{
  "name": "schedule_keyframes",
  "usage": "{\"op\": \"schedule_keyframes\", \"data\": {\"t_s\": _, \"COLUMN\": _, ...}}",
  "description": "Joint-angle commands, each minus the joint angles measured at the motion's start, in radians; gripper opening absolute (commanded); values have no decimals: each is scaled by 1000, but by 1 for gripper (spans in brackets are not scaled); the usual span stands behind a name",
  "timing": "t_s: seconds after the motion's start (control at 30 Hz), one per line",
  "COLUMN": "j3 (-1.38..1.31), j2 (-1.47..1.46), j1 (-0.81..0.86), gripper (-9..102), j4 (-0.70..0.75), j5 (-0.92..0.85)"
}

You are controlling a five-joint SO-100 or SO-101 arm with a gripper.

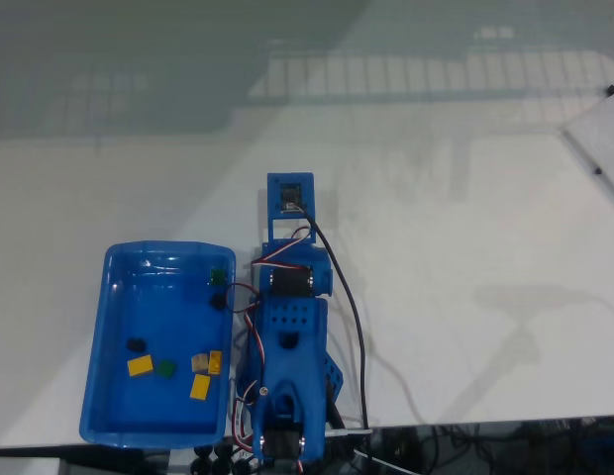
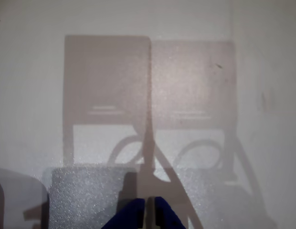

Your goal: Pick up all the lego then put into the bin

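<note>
In the wrist view the pincer (image 2: 148,214) is showing at the bottom edge as two dark blue tips pressed almost together, with only a thin pale slit between them, so it is sitting clenched and gripping nothing, and it is hanging over bare white desk (image 2: 195,62) crossed by the arm's own grey shadows. In the fixed view the blue arm (image 1: 287,336) is lying folded near the lower edge, its camera block pointing up the frame, and red and white wires are looping along its left side, a black one along its right; the pincer tips themselves are too hidden there to make out. The bin (image 1: 97,327), a glossy blue tray, is sitting just to the left of the arm in that view, its right rim nearly touching the arm's body, so it is lying well behind and to the side of where the pincer is pointing. Inside the bin the lego are resting on the floor: a yellow brick (image 1: 141,365), a green brick (image 1: 165,369), a black brick (image 1: 137,344), a tan brick (image 1: 199,362) touching another yellow brick (image 1: 215,362), one more yellow piece (image 1: 200,386) just below them, and a green piece (image 1: 218,275) with a dark piece (image 1: 220,297) near the bin's right wall.
</note>
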Motion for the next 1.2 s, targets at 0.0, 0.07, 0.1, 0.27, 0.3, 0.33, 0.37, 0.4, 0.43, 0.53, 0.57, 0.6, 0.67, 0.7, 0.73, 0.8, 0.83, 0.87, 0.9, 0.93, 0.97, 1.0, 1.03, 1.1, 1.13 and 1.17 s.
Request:
{"op": "schedule_keyframes", "data": {"t_s": 0.0, "j3": 46, "j2": 20, "j1": -6, "gripper": 0, "j4": 3, "j5": 2}}
{"op": "schedule_keyframes", "data": {"t_s": 0.07, "j3": 46, "j2": 20, "j1": -8, "gripper": 0, "j4": 3, "j5": 3}}
{"op": "schedule_keyframes", "data": {"t_s": 0.1, "j3": 46, "j2": 20, "j1": -8, "gripper": 0, "j4": 3, "j5": 2}}
{"op": "schedule_keyframes", "data": {"t_s": 0.27, "j3": 46, "j2": 20, "j1": -14, "gripper": 0, "j4": 3, "j5": 11}}
{"op": "schedule_keyframes", "data": {"t_s": 0.3, "j3": 46, "j2": 20, "j1": -14, "gripper": 0, "j4": 3, "j5": 11}}
{"op": "schedule_keyframes", "data": {"t_s": 0.33, "j3": 46, "j2": 20, "j1": -14, "gripper": 0, "j4": 3, "j5": 11}}
{"op": "schedule_keyframes", "data": {"t_s": 0.37, "j3": 46, "j2": 20, "j1": -14, "gripper": 0, "j4": 3, "j5": 14}}
{"op": "schedule_keyframes", "data": {"t_s": 0.4, "j3": 46, "j2": 20, "j1": -14, "gripper": 0, "j4": 3, "j5": 23}}
{"op": "schedule_keyframes", "data": {"t_s": 0.43, "j3": 46, "j2": 20, "j1": -14, "gripper": 0, "j4": 3, "j5": 51}}
{"op": "schedule_keyframes", "data": {"t_s": 0.53, "j3": 46, "j2": 20, "j1": -14, "gripper": 0, "j4": 3, "j5": 143}}
{"op": "schedule_keyframes", "data": {"t_s": 0.57, "j3": 46, "j2": 20, "j1": -14, "gripper": 0, "j4": 3, "j5": 164}}
{"op": "schedule_keyframes", "data": {"t_s": 0.6, "j3": 46, "j2": 20, "j1": -14, "gripper": 0, "j4": 3, "j5": 183}}
{"op": "schedule_keyframes", "data": {"t_s": 0.67, "j3": 46, "j2": 20, "j1": -14, "gripper": 0, "j4": 3, "j5": 196}}
{"op": "schedule_keyframes", "data": {"t_s": 0.7, "j3": 46, "j2": 20, "j1": -14, "gripper": 0, "j4": 3, "j5": 196}}
{"op": "schedule_keyframes", "data": {"t_s": 0.73, "j3": 46, "j2": 20, "j1": -14, "gripper": 0, "j4": 3, "j5": 196}}
{"op": "schedule_keyframes", "data": {"t_s": 0.8, "j3": 46, "j2": 20, "j1": -14, "gripper": 0, "j4": 3, "j5": 196}}
{"op": "schedule_keyframes", "data": {"t_s": 0.83, "j3": 46, "j2": 20, "j1": -14, "gripper": 0, "j4": 3, "j5": 196}}
{"op": "schedule_keyframes", "data": {"t_s": 0.87, "j3": 46, "j2": 20, "j1": -14, "gripper": 0, "j4": 3, "j5": 196}}
{"op": "schedule_keyframes", "data": {"t_s": 0.9, "j3": 46, "j2": 20, "j1": -14, "gripper": 0, "j4": 3, "j5": 196}}
{"op": "schedule_keyframes", "data": {"t_s": 0.93, "j3": 46, "j2": 20, "j1": -14, "gripper": 0, "j4": 3, "j5": 196}}
{"op": "schedule_keyframes", "data": {"t_s": 0.97, "j3": 46, "j2": 20, "j1": -14, "gripper": 0, "j4": 3, "j5": 196}}
{"op": "schedule_keyframes", "data": {"t_s": 1.0, "j3": 46, "j2": 20, "j1": -14, "gripper": 0, "j4": 3, "j5": 196}}
{"op": "schedule_keyframes", "data": {"t_s": 1.03, "j3": 46, "j2": 20, "j1": -14, "gripper": 0, "j4": 3, "j5": 196}}
{"op": "schedule_keyframes", "data": {"t_s": 1.1, "j3": 46, "j2": 20, "j1": -14, "gripper": 0, "j4": 3, "j5": 196}}
{"op": "schedule_keyframes", "data": {"t_s": 1.13, "j3": 46, "j2": 20, "j1": -14, "gripper": 0, "j4": 3, "j5": 196}}
{"op": "schedule_keyframes", "data": {"t_s": 1.17, "j3": 46, "j2": 20, "j1": -14, "gripper": 0, "j4": 3, "j5": 196}}
